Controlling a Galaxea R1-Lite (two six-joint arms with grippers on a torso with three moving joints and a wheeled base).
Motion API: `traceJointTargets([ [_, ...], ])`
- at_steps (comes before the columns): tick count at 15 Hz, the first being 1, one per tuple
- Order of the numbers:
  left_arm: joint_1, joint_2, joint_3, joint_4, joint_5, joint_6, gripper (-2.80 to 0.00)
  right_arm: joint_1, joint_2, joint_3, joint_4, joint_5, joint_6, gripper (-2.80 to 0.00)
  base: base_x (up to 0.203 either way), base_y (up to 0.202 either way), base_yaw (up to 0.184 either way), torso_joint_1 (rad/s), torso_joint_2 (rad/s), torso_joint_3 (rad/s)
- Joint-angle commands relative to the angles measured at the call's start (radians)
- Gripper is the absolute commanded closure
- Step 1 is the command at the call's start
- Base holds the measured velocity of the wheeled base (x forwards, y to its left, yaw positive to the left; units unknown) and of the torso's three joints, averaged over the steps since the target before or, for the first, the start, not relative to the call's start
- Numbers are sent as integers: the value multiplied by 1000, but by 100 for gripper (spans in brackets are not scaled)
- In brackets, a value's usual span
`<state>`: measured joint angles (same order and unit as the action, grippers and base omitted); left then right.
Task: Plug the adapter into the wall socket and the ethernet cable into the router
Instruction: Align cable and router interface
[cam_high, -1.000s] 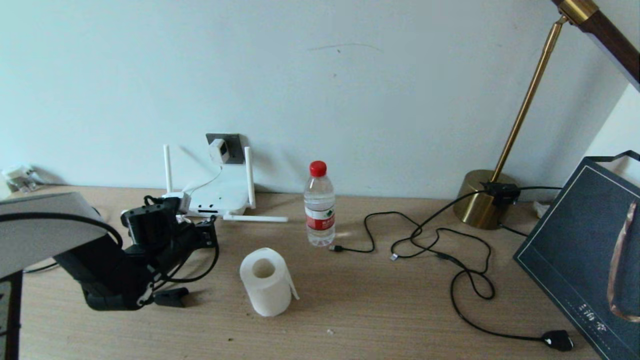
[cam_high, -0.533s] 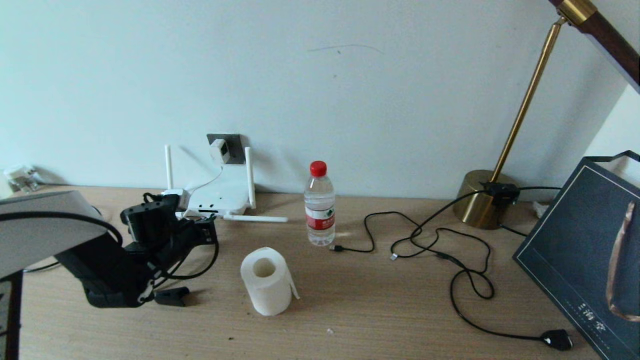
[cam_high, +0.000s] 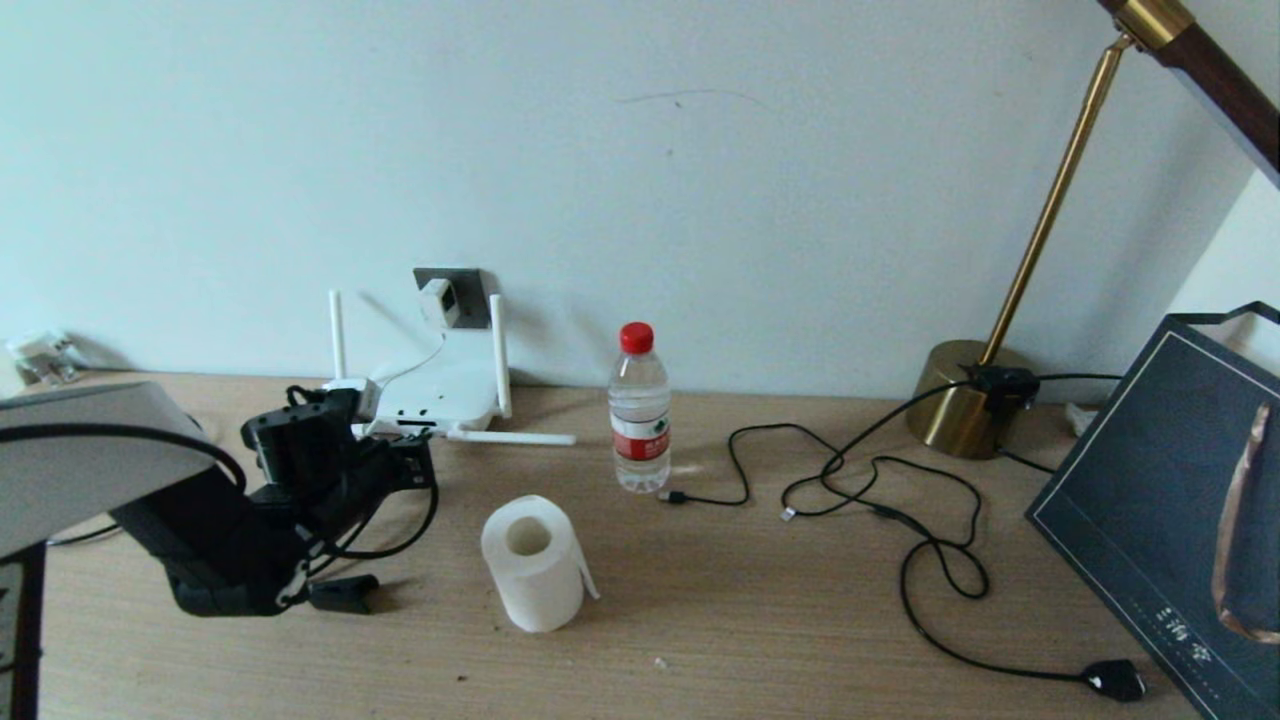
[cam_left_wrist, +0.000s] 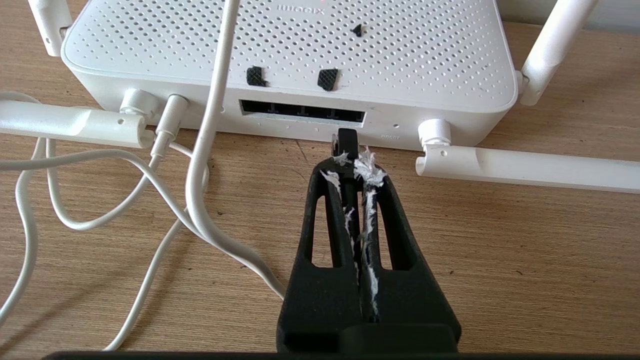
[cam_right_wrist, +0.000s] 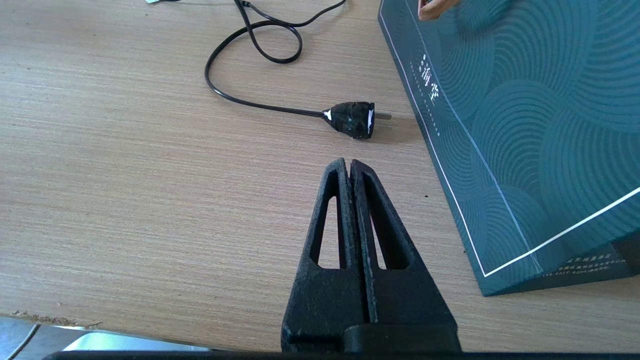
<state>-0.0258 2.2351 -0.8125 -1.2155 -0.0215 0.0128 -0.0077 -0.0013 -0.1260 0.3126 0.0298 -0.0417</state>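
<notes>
1. Looking from the head view, the left gripper (cam_high: 415, 468) sits low over the tabletop (cam_high: 760, 620) just in front of the router (cam_high: 440, 395); its tip is hidden there behind the arm's dark bulk.
2. The left wrist view fills that gap: the left gripper (cam_left_wrist: 350, 150) has its jaws pressed narrow on a thin black thing, the ethernet cable (cam_left_wrist: 347, 140), whose dark end pokes out past the tips.
3. That end lies just below the right end of the router's (cam_left_wrist: 300, 45) dark row of ports, close against the white edge; whether it is seated in a port I cannot tell.
4. Only the head view shows the adapter (cam_high: 440, 300), sitting on the wall socket (cam_high: 465, 285) on the wall behind the router, with its thin white cord hanging toward the router.
5. The wrist view shows white cords (cam_left_wrist: 200, 165) looping over the tabletop (cam_left_wrist: 525, 240), one plugged into the router's edge left of the ports.
6. Two antennas lie flat along the tabletop on either side of the jaws; two more stand up at the far corners.
7. The right gripper (cam_right_wrist: 348, 165) appears only in its own wrist view, jaws closed together and empty, above bare tabletop (cam_right_wrist: 125, 175).
8. Near it lie a black plug (cam_right_wrist: 352, 119) on a black cable, and a dark teal box (cam_right_wrist: 525, 125) to the side.
9. A paper roll (cam_high: 533, 562) and water bottle (cam_high: 639, 410) stand right of the left arm.
</notes>
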Motion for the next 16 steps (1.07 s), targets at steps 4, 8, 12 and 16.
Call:
traceJointTargets([
  [4,-6,-5,7,-5,2,1,0,0,1,0,2,1,-1,0,0,0,0,0,0,0],
  [8,-6,0,3,-5,2,1,0,0,1,0,2,1,-1,0,0,0,0,0,0,0],
  [12,-10,0,4,-6,3,1,0,0,1,0,2,1,0,0,0,0,0,0,0,0],
  [16,-17,-9,17,-6,3,1,0,0,1,0,2,1,-1,0,0,0,0,0,0,0],
])
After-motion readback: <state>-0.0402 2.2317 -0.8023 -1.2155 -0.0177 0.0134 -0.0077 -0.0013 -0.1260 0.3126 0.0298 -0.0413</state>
